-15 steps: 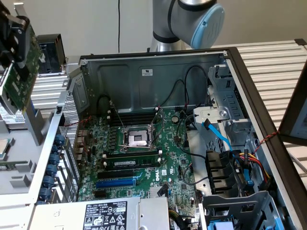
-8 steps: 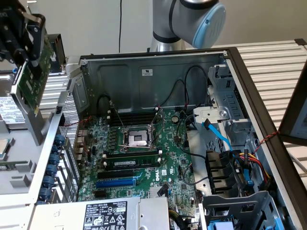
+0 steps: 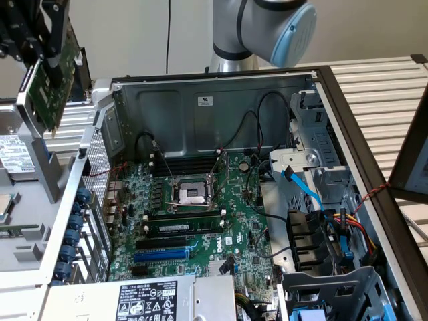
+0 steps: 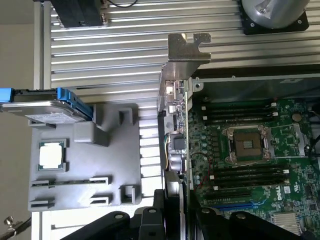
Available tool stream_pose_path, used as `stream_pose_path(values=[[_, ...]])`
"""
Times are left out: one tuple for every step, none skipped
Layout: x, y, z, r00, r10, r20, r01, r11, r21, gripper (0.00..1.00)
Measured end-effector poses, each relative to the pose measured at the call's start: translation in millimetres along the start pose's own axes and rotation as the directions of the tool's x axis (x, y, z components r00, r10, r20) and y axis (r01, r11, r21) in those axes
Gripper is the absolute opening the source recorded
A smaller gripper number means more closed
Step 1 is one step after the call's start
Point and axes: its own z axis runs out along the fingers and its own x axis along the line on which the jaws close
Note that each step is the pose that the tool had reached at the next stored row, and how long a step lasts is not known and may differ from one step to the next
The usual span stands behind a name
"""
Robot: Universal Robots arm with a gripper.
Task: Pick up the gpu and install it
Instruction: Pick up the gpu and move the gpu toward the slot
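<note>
Gripper (image 3: 45,35) is cropped by the frame edge in the exterior view. Jaws are clamped on the gpu (image 3: 57,80), raised at the case (image 3: 200,100) edge on the exterior view's left. I can't see the cooler face. Wrist view has the card edge-on with the bracket (image 4: 187,47) clear and the motherboard (image 4: 250,150) beside it. Fingers (image 4: 152,217) are partly cut off.

A silver tabletop (image 3: 378,83) of ribbed aluminium slats carries everything. Lying flat on it, open side up, is a large grey steel computer case (image 3: 214,79). Just beside the case's perforated port wall sits a moulded grey plastic tray (image 4: 117,155) (its pockets hold loose parts). Behind the case wall that bears a white sticker, a square black base plate (image 4: 300,27) is fixed to the slats. A black boxy block (image 4: 80,15) stands well apart from the case, beyond the tray.
</note>
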Motion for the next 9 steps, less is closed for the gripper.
stream_pose_path(values=[[-2.5, -0.3, -1.6, 1.0000, 0.000, -0.0019, 0.000, 1.0000, -0.0001, 0.28], [-4.6, -1.0, -2.2, 1.0000, 0.001, -0.0054, -0.001, 1.0000, 0.0001, 0.28], [-6.1, -1.9, -2.4, 0.9999, 0.002, -0.0117, -0.002, 1.0000, 0.0009, 0.28], [-7.5, -2.9, -2.6, 0.9998, 0.004, -0.0196, -0.004, 1.0000, 0.0018, 0.28], [-8.8, -3.9, -2.7, 0.9996, 0.005, -0.0271, -0.005, 1.0000, 0.0027, 0.28], [-10.6, -5.0, -2.9, 0.9994, 0.006, -0.0335, -0.006, 1.0000, 0.0036, 0.28], [-13.7, -6.0, -3.0, 0.9993, 0.007, -0.0361, -0.007, 1.0000, 0.0039, 0.28], [-17.3, -7.0, -3.0, 0.9993, 0.007, -0.0370, -0.007, 1.0000, 0.0039, 0.28], [-21.5, -8.2, -3.0, 0.9993, 0.007, -0.0375, -0.007, 1.0000, 0.0040, 0.28]])
